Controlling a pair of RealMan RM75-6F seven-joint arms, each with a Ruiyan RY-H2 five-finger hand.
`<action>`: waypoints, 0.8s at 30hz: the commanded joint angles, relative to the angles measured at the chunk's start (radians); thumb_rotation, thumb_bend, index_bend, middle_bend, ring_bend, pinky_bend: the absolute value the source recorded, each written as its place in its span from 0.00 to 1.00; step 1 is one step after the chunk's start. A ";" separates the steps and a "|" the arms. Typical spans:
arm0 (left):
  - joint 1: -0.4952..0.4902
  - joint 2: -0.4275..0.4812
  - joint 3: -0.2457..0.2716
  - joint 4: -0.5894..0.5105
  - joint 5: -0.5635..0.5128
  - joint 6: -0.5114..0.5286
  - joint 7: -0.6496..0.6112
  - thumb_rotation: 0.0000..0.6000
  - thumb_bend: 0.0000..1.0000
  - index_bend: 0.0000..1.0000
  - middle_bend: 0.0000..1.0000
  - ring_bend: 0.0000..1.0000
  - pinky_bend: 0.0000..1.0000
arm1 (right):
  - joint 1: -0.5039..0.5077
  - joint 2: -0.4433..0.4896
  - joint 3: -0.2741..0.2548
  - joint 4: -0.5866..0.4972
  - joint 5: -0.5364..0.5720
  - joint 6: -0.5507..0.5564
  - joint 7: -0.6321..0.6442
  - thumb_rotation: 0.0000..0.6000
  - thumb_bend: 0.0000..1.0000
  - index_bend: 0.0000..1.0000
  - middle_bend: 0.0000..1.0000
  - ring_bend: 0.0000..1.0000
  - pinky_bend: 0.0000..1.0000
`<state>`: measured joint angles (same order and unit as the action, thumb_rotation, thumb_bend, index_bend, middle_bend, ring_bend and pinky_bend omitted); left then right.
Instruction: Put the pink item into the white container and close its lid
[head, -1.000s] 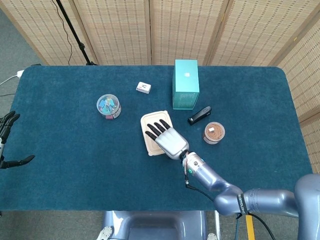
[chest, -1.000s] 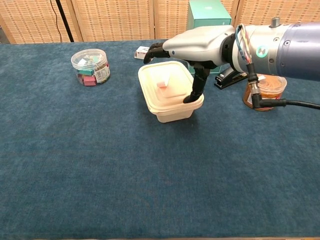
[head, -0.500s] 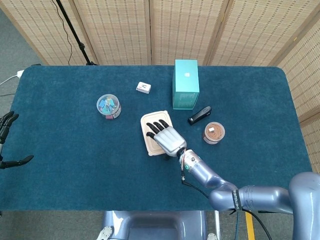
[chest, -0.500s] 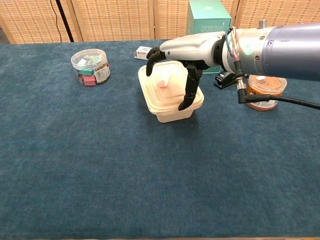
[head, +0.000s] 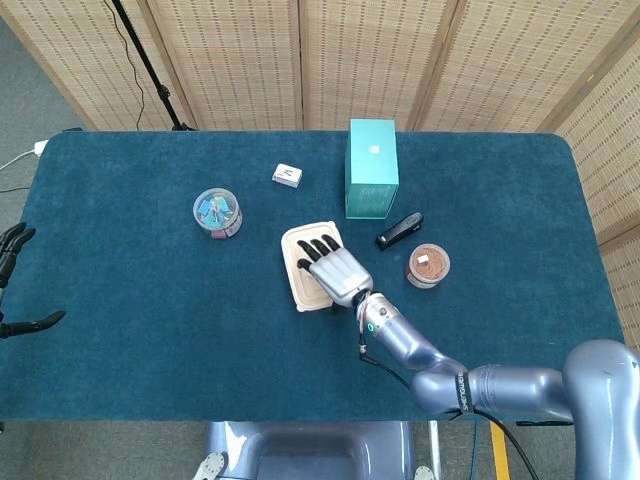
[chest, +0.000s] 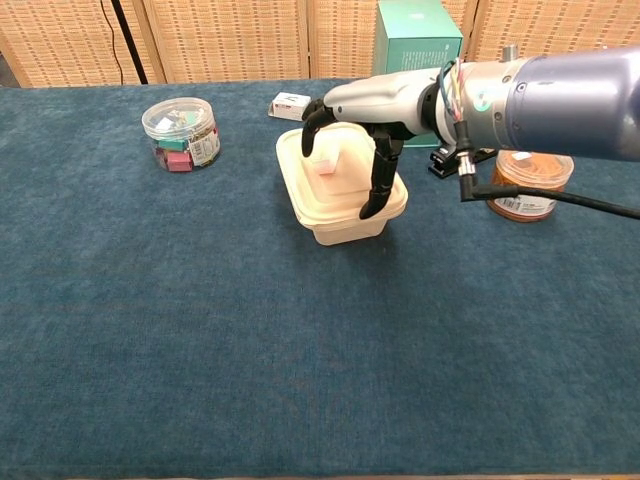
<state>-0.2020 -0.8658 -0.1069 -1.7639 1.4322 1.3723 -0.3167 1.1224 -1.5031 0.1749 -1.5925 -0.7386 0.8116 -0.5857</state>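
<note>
The white container (chest: 338, 205) stands mid-table with its lid on, and a small white and pink item (chest: 325, 166) lies on top of the lid. My right hand (chest: 372, 105) arches over the container. Its fingers (chest: 313, 117) curl down over the far left rim and its thumb presses the near right rim. From the head view the same right hand (head: 337, 270) covers most of the container (head: 298, 279). My left hand (head: 14, 250) hangs at the table's far left edge, fingers apart and holding nothing.
A clear jar of coloured clips (chest: 181, 132) stands to the left. Behind the container are a small white box (chest: 291, 102) and a tall teal box (chest: 415, 35). A black stapler (head: 399, 230) and a brown-filled jar (chest: 530, 185) lie to the right.
My right hand has slid further over the lid and lowered onto it. Its fingers curled slightly more over the far rim, and the thumb closed in on the near rim.
</note>
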 joint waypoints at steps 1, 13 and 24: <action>0.000 0.001 -0.001 0.001 -0.001 -0.001 -0.003 1.00 0.00 0.00 0.00 0.00 0.00 | 0.008 0.006 -0.007 0.000 0.020 -0.004 -0.005 1.00 0.00 0.23 0.00 0.00 0.00; 0.001 -0.001 -0.002 -0.002 -0.001 -0.002 0.003 1.00 0.00 0.00 0.00 0.00 0.00 | 0.028 0.023 -0.029 -0.037 0.044 -0.012 -0.002 1.00 0.00 0.27 0.00 0.00 0.00; 0.001 0.002 -0.002 0.002 0.002 -0.006 -0.009 1.00 0.00 0.00 0.00 0.00 0.00 | 0.038 0.029 -0.050 -0.033 0.054 0.000 -0.006 1.00 0.00 0.27 0.00 0.00 0.00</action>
<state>-0.2010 -0.8640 -0.1089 -1.7624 1.4345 1.3661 -0.3256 1.1602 -1.4746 0.1252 -1.6258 -0.6840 0.8114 -0.5913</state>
